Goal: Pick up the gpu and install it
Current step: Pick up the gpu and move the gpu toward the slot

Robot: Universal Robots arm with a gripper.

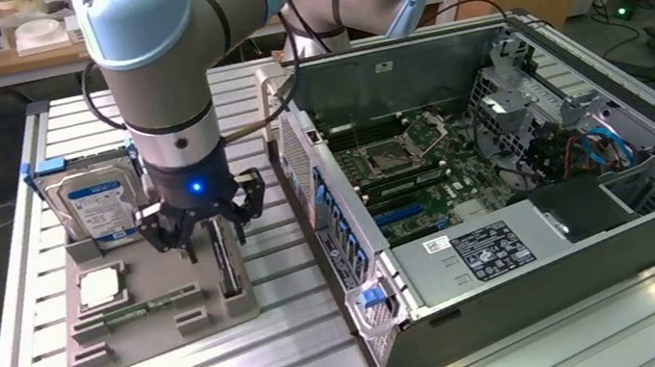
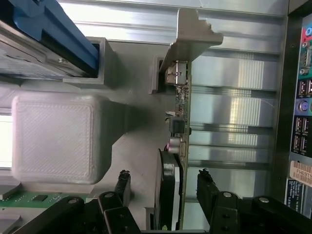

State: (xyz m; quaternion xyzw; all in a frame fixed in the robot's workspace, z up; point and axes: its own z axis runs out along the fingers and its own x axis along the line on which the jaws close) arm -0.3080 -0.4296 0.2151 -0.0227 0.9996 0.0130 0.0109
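Note:
The gpu (image 1: 228, 274) is a thin black card standing on edge in a slot of the grey holder tray (image 1: 131, 347) on the table, in the exterior view's left half. My gripper (image 1: 214, 228) hangs straight over it, open, with one finger on each side of the card. In the wrist view the gpu (image 2: 181, 107) runs edge-on, with its grey metal bracket (image 2: 192, 36) at the far end. The gripper (image 2: 163, 189) straddles the near end of the card. Its fingertips (image 2: 122, 185) stand apart from the card's faces, not touching it.
The holder tray also carries a silver hard drive (image 1: 97, 203), a green memory stick (image 1: 145, 310) and a square chip (image 1: 101, 287). The open computer case (image 1: 647, 233) lies at the exterior view's right, motherboard (image 1: 416, 165) exposed, its rear panel (image 2: 302, 112) close beside the tray.

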